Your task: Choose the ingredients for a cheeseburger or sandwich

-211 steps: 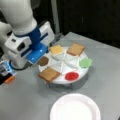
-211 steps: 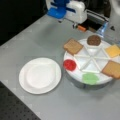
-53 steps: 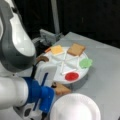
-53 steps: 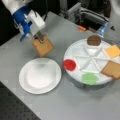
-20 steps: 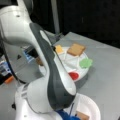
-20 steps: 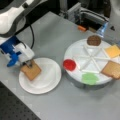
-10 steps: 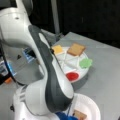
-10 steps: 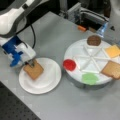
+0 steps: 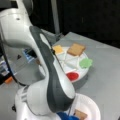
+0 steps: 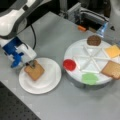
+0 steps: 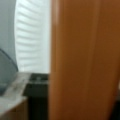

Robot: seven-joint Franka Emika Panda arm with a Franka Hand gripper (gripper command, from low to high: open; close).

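Note:
A tan toast square [image 10: 34, 70] is held tilted over the white plate [image 10: 53, 83] at a front view's left. My gripper [image 10: 30, 64], under its blue mount, is shut on the toast's upper-left edge. In the wrist view the toast [image 11: 85, 60] fills the right side over the plate's ribbed rim [image 11: 32, 37]. The sectioned white tray [image 10: 85, 58] holds the dark brown patty [image 10: 94, 40], the yellow cheese [image 10: 113, 51] and another toast square [image 10: 111, 69]. In a front view the arm hides the patty; cheese [image 9: 58, 49], tray toast [image 9: 76, 49] and held toast [image 9: 80, 114] show.
The tray also carries a red disc [image 10: 69, 64] and a green leafy piece [image 10: 89, 78]. Grey equipment with an orange part [image 10: 82, 28] stands at the back. A dark perforated surface [image 10: 15, 110] borders the table at bottom left.
The toast was carried from the tray to the white plate. Over the last second it has come slightly lower and flatter over the plate, gripper still at its edge.

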